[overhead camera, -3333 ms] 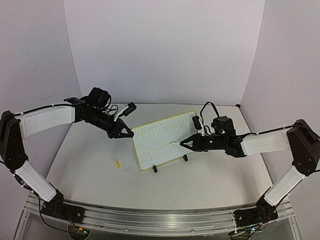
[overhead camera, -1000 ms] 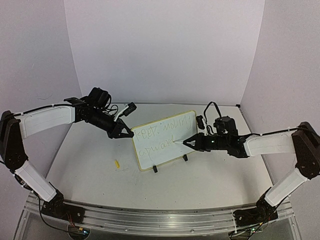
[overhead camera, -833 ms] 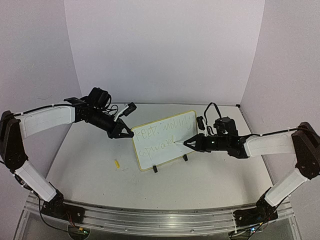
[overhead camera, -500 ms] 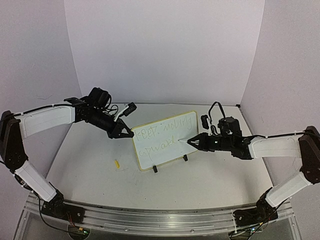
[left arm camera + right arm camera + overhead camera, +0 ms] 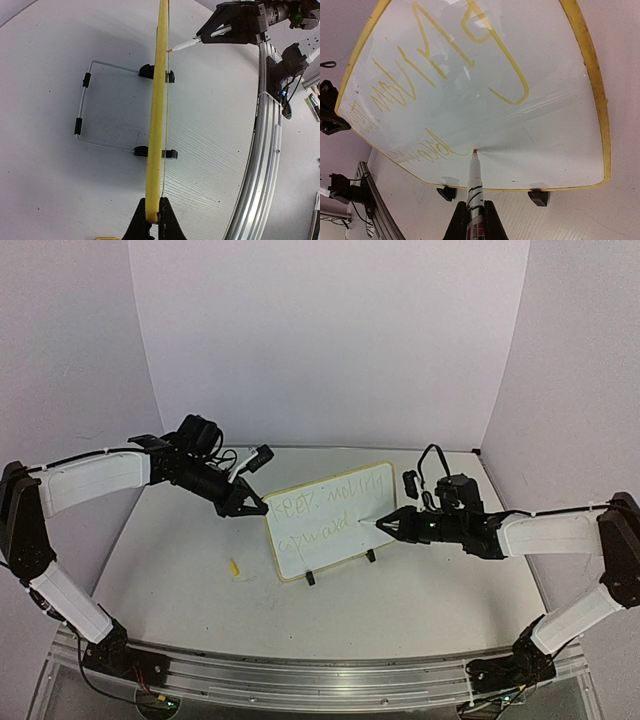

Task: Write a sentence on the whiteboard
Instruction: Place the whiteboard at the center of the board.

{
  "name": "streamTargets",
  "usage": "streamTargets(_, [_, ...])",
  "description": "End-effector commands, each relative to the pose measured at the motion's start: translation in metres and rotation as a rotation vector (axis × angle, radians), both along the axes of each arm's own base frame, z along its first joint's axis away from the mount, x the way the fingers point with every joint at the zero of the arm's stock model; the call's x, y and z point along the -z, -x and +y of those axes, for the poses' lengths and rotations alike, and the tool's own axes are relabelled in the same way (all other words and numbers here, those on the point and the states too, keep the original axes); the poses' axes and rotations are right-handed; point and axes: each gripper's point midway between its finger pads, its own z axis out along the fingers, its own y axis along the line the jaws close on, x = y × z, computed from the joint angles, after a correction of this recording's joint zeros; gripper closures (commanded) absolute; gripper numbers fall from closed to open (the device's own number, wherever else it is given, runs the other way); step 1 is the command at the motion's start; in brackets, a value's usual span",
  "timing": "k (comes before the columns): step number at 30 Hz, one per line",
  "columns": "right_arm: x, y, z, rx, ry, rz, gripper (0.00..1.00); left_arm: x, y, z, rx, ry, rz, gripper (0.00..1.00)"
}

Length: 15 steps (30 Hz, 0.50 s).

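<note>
The whiteboard (image 5: pixel 322 552) stands tilted on its two black feet at the table's middle. Its yellow rim (image 5: pixel 159 100) shows edge-on in the left wrist view. My left gripper (image 5: pixel 258 508) is shut on the board's left edge (image 5: pixel 153 207). The sentence (image 5: pixel 330 502) is two lines of thin yellow scrawl, clearer in the right wrist view (image 5: pixel 420 75). My right gripper (image 5: pixel 388 525) is shut on a marker (image 5: pixel 474 185). The marker tip (image 5: pixel 475 151) touches the board at the end of the lower line.
A small yellow cap (image 5: pixel 234 567) lies on the table left of the board. A wire stand (image 5: pixel 82 107) props the board from behind, with black feet (image 5: pixel 310 578) in front. A metal rail (image 5: pixel 300 670) runs along the near edge. Walls close in on three sides.
My right gripper has carried the marker rightward along the lower line, which has grown longer. The left gripper and the board have stayed put.
</note>
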Motion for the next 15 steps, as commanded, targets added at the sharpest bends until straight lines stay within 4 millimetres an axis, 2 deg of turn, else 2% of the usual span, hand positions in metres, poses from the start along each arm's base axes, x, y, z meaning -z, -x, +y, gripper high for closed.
streamTargets(1, [-0.0077,-0.0115,-0.0037,0.035,0.011,-0.045,1.0,0.0187,0.0029,0.0077,0.002,-0.095,-0.004,1.0])
streamTargets(15, [-0.0127,-0.0098,-0.0008,0.016,-0.001,-0.051,1.0,0.0192,0.0034,0.0071,0.003,-0.094,-0.001,1.0])
